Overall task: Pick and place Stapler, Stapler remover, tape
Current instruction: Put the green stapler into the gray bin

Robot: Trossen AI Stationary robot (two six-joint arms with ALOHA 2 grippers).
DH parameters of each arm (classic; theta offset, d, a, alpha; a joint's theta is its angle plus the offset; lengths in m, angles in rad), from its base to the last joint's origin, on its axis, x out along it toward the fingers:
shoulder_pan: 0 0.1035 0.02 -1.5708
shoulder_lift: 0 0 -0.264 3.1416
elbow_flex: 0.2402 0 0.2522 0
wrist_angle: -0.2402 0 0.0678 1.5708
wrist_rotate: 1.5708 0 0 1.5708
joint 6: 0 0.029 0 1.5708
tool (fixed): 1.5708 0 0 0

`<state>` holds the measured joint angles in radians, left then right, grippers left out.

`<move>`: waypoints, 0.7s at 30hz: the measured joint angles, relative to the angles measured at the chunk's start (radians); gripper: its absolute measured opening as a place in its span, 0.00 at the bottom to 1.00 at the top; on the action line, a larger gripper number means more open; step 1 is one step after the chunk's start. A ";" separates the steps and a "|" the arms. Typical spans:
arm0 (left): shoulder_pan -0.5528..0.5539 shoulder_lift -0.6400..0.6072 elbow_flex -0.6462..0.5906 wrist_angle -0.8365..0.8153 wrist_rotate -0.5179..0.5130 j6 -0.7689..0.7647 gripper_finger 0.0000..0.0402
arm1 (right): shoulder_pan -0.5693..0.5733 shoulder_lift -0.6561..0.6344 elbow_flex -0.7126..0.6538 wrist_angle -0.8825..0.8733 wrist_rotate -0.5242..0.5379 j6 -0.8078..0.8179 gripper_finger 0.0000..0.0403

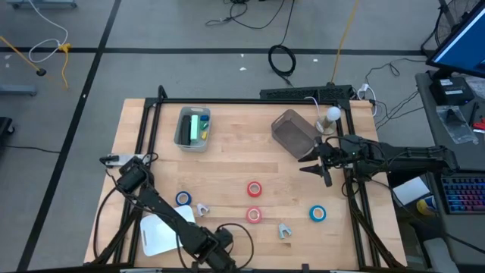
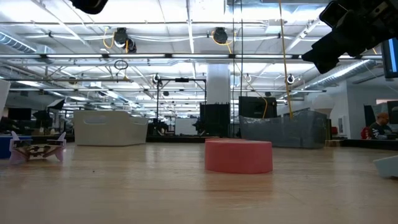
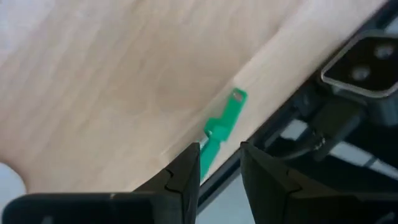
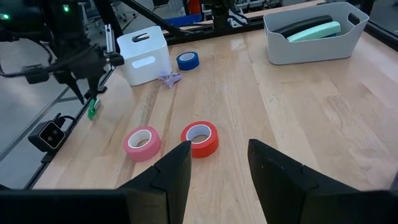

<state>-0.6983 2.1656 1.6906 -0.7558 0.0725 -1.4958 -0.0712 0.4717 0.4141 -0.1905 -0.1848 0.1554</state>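
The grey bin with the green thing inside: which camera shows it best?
The right wrist view: the grey bin is large, its contents visible. The high view shows it small from above. The other views miss it.

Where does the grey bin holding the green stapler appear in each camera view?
High view: the grey bin is left of centre in the picture.
Low view: far back, left of centre.
Left wrist view: not in it.
Right wrist view: in the picture's upper right, green stapler inside.
Shared landmark: the stapler remover, also in the low and right wrist views.
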 joint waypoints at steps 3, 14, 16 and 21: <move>-0.002 0.003 0.002 0.009 0.035 0.034 0.29 | 0.000 0.000 0.000 0.001 0.000 -0.008 0.37; 0.014 0.002 0.016 -0.039 0.069 0.047 0.29 | 0.000 0.000 0.000 0.008 0.000 -0.011 0.37; 0.019 0.003 0.041 -0.099 0.061 0.043 0.29 | 0.000 0.000 0.000 0.008 0.000 -0.011 0.37; 0.023 0.001 0.111 -0.152 0.045 0.052 0.29 | 0.000 0.000 0.000 0.008 0.000 -0.011 0.37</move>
<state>-0.6751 2.1666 1.8020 -0.9077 0.1175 -1.4442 -0.0712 0.4715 0.4141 -0.1822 -0.1852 0.1448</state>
